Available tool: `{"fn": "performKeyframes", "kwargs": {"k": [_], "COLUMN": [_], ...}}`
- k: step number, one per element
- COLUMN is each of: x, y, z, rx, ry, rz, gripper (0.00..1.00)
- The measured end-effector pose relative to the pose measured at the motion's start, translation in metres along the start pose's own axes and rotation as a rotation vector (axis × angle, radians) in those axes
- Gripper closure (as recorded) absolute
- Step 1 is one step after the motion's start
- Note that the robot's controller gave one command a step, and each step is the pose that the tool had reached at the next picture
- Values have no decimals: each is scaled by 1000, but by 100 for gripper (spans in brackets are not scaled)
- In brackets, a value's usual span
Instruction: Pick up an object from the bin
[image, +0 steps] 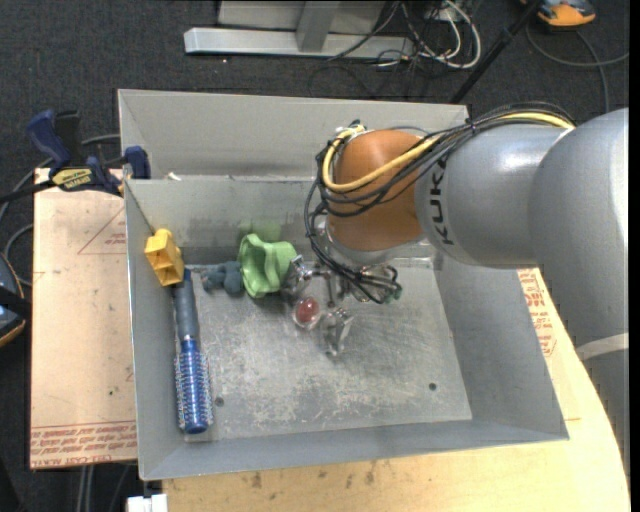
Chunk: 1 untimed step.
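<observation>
Seeing small reddish ball (306, 311) lying on floor of bin (380, 395), near middle, just left of gripper (335, 333). Gripper hanging low beside it; I am not managing to tell whether pincer is open or closed. Green crumpled thing (264, 262) sitting just up-left of ball, grey-blue lump (225, 279) touching it. Yellow block (164, 256) and blue hairbrush (190, 365) lying along left wall.

The black letters KUKA stand on the grey arm (500, 190), just beside its orange cover (375, 195).
</observation>
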<state>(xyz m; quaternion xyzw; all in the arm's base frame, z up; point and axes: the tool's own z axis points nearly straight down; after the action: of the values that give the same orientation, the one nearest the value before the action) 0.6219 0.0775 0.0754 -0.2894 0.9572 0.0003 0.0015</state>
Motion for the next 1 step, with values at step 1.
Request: {"fn": "performKeyframes", "kwargs": {"k": [1], "x": [-2], "y": [0], "z": [-3], "rx": [0], "ry": [0], "rz": [3], "gripper": [0]}}
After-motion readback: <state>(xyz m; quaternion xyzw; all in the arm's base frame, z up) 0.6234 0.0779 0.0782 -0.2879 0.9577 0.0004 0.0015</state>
